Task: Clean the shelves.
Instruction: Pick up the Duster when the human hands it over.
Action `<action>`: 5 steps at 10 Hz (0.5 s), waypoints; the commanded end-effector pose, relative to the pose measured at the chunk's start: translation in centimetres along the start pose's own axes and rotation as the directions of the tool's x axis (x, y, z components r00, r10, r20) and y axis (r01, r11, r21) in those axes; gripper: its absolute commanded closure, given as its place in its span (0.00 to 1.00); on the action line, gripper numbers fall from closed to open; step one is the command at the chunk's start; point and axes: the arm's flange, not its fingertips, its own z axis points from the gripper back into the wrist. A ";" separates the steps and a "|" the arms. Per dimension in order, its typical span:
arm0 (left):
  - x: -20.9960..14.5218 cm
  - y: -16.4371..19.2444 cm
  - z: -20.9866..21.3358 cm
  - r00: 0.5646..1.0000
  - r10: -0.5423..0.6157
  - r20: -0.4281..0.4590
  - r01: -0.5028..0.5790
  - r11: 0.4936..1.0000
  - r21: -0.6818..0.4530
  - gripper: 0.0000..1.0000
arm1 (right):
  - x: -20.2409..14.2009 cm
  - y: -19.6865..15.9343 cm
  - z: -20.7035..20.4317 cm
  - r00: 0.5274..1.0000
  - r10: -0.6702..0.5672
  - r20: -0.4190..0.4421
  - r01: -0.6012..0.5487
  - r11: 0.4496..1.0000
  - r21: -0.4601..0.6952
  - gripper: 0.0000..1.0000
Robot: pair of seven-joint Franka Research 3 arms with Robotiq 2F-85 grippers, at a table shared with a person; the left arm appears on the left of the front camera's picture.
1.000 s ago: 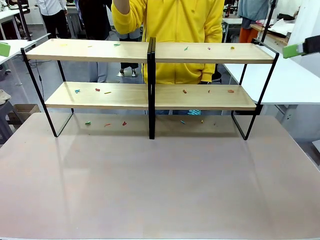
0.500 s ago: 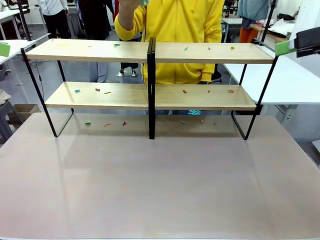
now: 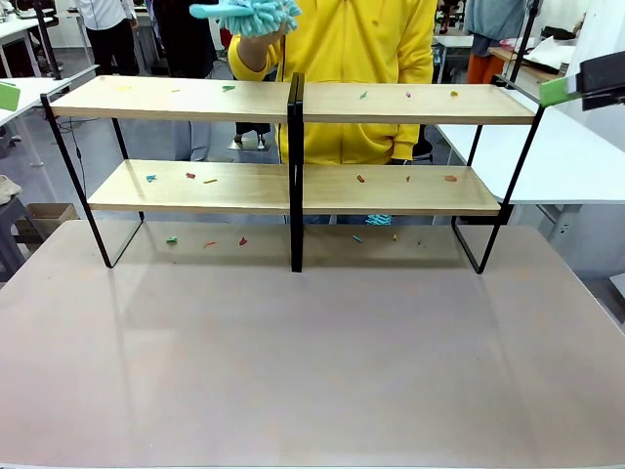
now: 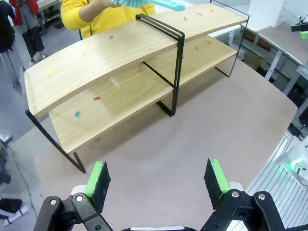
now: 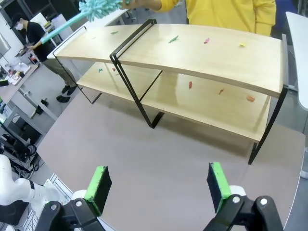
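I am reading no text, label, brand, number or sign in any view. The boards of the shelves (image 3: 186,98) are showing plain light wood, and the tabletop (image 3: 312,371) is carrying no print I can make out.

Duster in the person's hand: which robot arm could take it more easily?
Probably left: the duster is held left of the centre post of the shelves, nearer the open left end effector.
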 end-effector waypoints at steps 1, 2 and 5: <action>-0.1 0.1 0.0 1.000 -0.005 0.003 0.005 1.000 -0.005 0.00 | -0.1 0.1 -0.1 1.000 0.001 -0.010 -0.001 1.000 0.006 0.00; -0.1 0.1 0.0 1.000 -0.005 0.003 0.005 1.000 -0.005 0.00 | -0.1 0.1 -0.1 1.000 0.001 -0.010 -0.001 1.000 0.006 0.00; -0.1 0.1 0.0 1.000 -0.005 0.003 0.005 1.000 -0.005 0.00 | -0.1 0.1 -0.1 1.000 0.001 -0.010 -0.001 1.000 0.006 0.00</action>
